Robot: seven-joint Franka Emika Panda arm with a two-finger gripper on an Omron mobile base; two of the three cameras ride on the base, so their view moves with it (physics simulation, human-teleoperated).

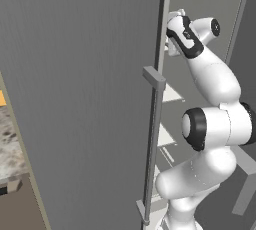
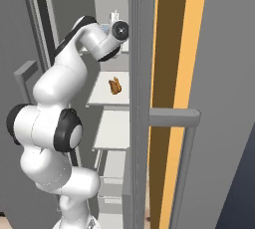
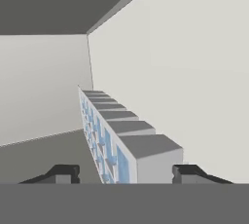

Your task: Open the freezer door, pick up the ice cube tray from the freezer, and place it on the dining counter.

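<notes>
Freezer door (image 1: 85, 99): swung wide, its bar handle (image 1: 152, 144) toward me, which clears the arm's reach into the freezer (image 2: 107, 4). Ice cube tray (image 3: 114, 138): in the hand view it lies flat inside the compartment, blue cells facing up, grey backs down, on the pale shelf; I judge that this edge-on presentation suits a pinch across its thickness. Gripper (image 3: 126, 173): I have it high in the upper compartment, fingertips set either side of the tray's near end, parted, with visible gaps, so nothing is held yet. Brown food item (image 2: 115, 86): on the shelf below, well apart.
</notes>
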